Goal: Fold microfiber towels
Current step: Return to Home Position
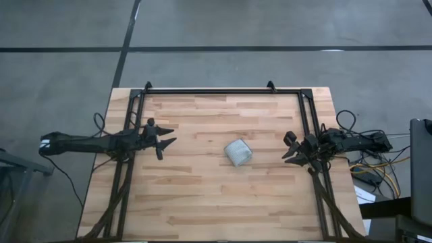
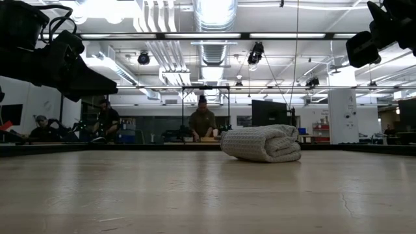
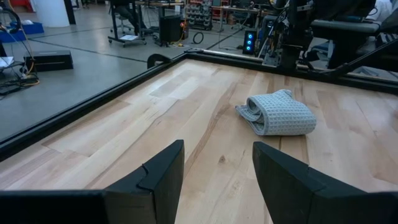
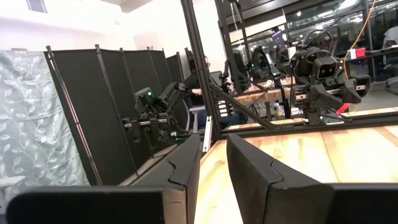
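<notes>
The light grey-blue microfiber towel (image 1: 237, 152) lies folded into a small thick bundle on the wooden table, a little right of the middle. It also shows in the low view (image 2: 261, 143) and in the left wrist view (image 3: 277, 113). Its underside rests on the table. My left gripper (image 1: 169, 137) is open and empty, raised over the table's left part, pointing toward the towel. My right gripper (image 1: 291, 152) is open and empty at the table's right side, right of the towel.
A black metal frame (image 1: 223, 91) runs along the table's far edge and down both sides. Cables and equipment (image 1: 378, 162) lie beyond the right edge. People sit and stand in the room (image 2: 203, 123) behind the table.
</notes>
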Robot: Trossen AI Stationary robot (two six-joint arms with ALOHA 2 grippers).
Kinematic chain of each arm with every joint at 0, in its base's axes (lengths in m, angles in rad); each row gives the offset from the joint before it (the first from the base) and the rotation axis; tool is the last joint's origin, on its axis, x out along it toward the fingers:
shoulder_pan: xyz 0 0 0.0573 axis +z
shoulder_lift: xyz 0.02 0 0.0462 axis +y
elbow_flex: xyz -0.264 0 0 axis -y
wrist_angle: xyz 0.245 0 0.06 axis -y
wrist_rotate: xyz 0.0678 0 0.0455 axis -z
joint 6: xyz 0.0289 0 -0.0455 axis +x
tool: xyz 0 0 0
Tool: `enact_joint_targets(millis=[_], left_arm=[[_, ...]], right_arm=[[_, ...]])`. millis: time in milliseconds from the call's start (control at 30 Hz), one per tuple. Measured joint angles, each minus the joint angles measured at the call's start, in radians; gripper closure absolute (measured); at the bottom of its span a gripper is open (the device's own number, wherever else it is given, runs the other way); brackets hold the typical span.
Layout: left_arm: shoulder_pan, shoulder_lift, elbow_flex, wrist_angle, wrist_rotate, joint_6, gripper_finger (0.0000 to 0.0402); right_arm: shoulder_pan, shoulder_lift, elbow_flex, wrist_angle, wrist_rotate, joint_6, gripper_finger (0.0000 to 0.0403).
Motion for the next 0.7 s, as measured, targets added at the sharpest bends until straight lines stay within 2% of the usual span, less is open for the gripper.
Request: enact_joint_targets(millis=[700], left_arm=[[0.001,0.0,0.0,0.0,0.0,0.0,0.0206]], right_arm=[[0.0,0.0,0.0,0.0,0.0,0.001,0.033]])
